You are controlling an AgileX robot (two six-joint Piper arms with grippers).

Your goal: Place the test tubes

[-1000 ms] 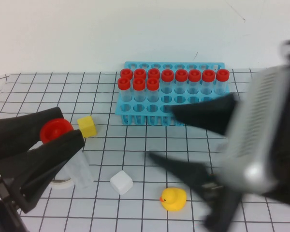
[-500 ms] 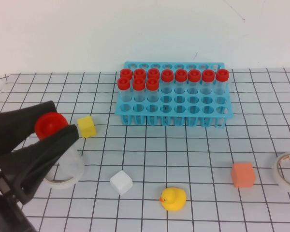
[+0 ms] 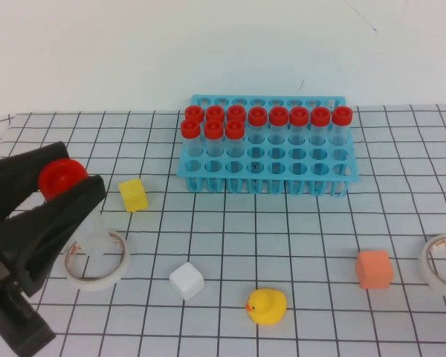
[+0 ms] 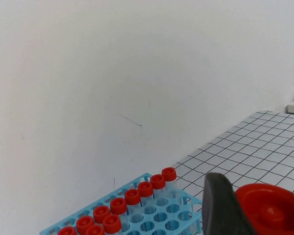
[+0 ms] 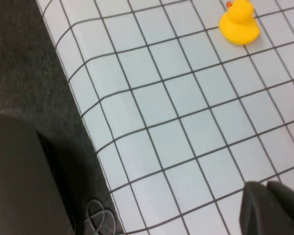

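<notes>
Left gripper (image 3: 74,171): far left, fingers clamped on tube
Tube (image 3: 61,179): red-capped, over tape ring (image 3: 108,280)
Yellow cube (image 3: 133,195): just right of tube
Rack (image 3: 267,184): far middle, eleven capped tubes (image 3: 257,117) in its far rows
Duck (image 3: 267,306): near middle
Right gripper (image 5: 265,188): fingers closed, empty, over mat (image 5: 186,122); outside high view

The right gripper (image 5: 267,195), fingertips pressed together, hangs over the gridded mat (image 5: 186,112). A yellow rubber duck (image 5: 240,23) sits well apart, and dark carpet (image 5: 29,73) borders the mat.
</notes>
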